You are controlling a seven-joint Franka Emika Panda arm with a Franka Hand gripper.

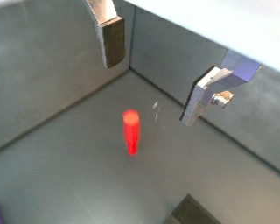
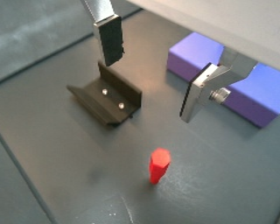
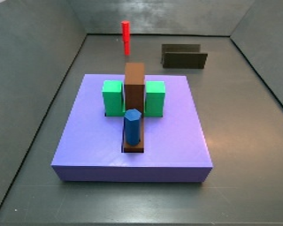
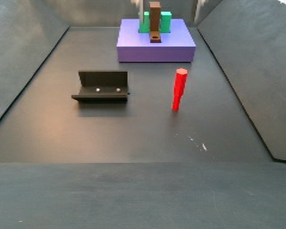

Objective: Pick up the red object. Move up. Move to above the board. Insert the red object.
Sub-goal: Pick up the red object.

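The red object is a thin bright red stick standing upright on the dark floor, seen in both wrist views and both side views. My gripper hangs above it, open and empty, with the stick below and a little to one side of the gap between the fingers. The gripper does not touch the stick. The board is a lavender slab, well apart from the stick, and part of it shows behind one finger.
The fixture stands on the floor near the stick. On the board are green blocks, a long brown bar and a blue hexagonal peg. Grey walls enclose the floor.
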